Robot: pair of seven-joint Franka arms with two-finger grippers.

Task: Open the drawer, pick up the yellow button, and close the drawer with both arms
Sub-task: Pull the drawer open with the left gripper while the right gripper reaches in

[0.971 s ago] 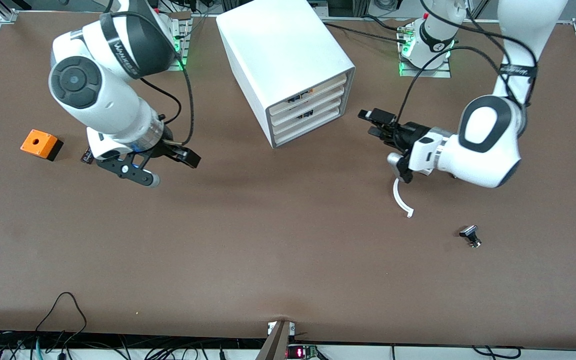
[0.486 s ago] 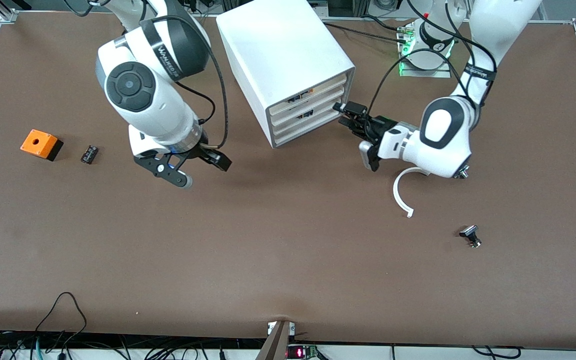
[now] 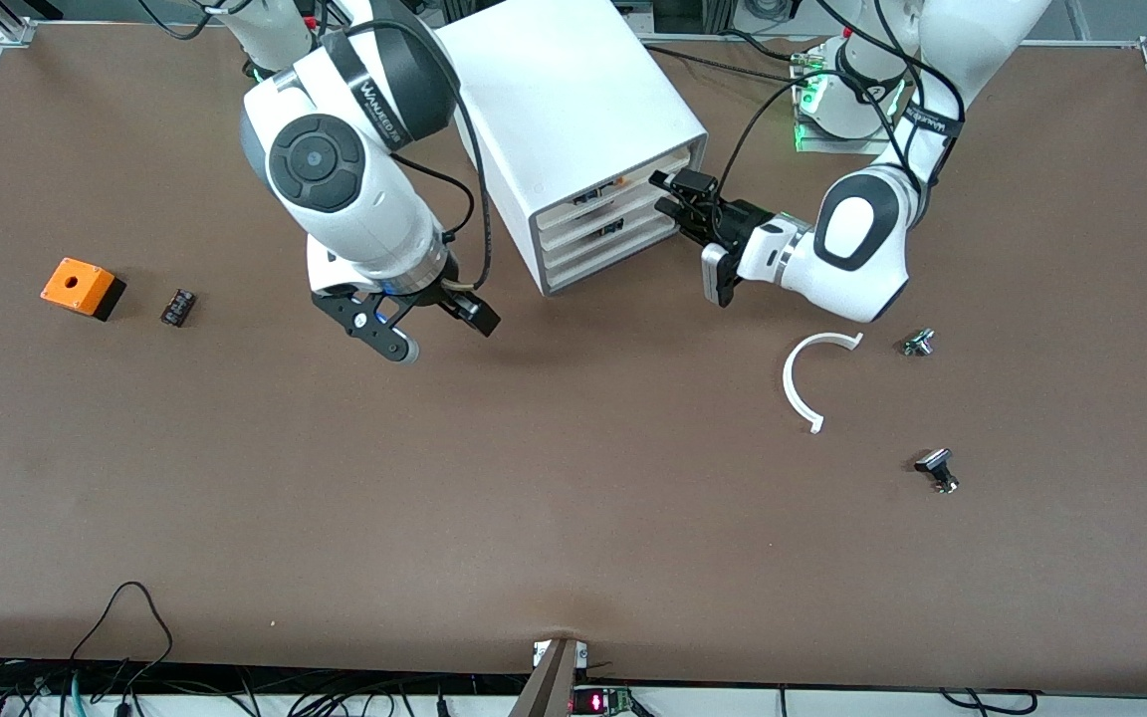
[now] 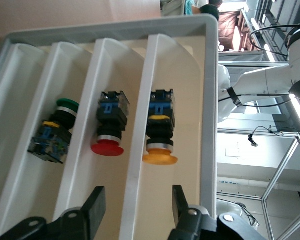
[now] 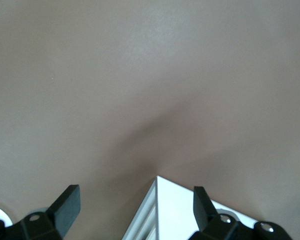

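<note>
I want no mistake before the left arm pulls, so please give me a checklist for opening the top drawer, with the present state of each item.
1. The drawer is shut, flush in the cabinet: ok, ready to pull.
2. The button with its yellow cap shows through the drawer's front: ok.
3. The left gripper is at the drawer fronts, open and empty: ok.
4. Its fingers straddle the white rib beside the button's drawer; on the right edge to pull: cannot tell.
5. The right gripper is open and empty, over the table beside the cabinet: ok.
6. The white curved strip lies apart from the drawer fronts: ok.
</note>
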